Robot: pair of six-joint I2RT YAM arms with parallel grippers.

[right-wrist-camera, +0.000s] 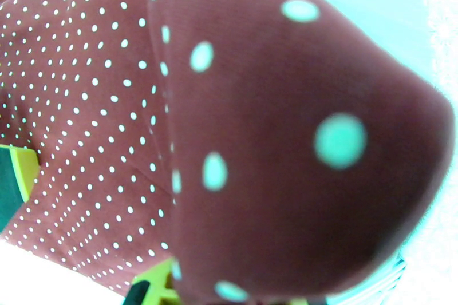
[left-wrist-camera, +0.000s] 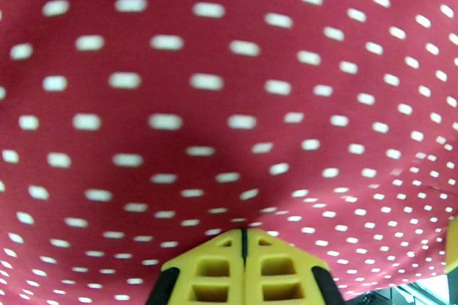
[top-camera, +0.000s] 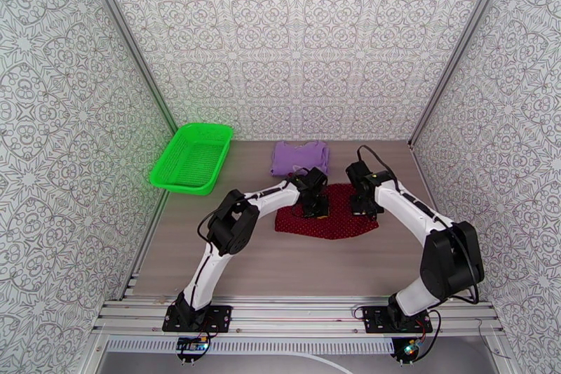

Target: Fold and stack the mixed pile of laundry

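Red dotted garment (top-camera: 336,226) is spread beneath both grippers. Left gripper (left-wrist-camera: 243,233) is closed on a pucker of it, and right gripper (top-camera: 363,207) is clamped on a raised fold. Cloth is judged light, limp and slip-prone, so edges or corners are best taken. Lavender T-shirt (top-camera: 300,156) is laid just beyond the left gripper. Green basket (top-camera: 181,187) is set well to its left and is not judged an obstruction.

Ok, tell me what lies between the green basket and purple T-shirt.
Bare table, by the top view: nothing between green basket and purple T-shirt. The red dotted garment lies clear of that stretch.
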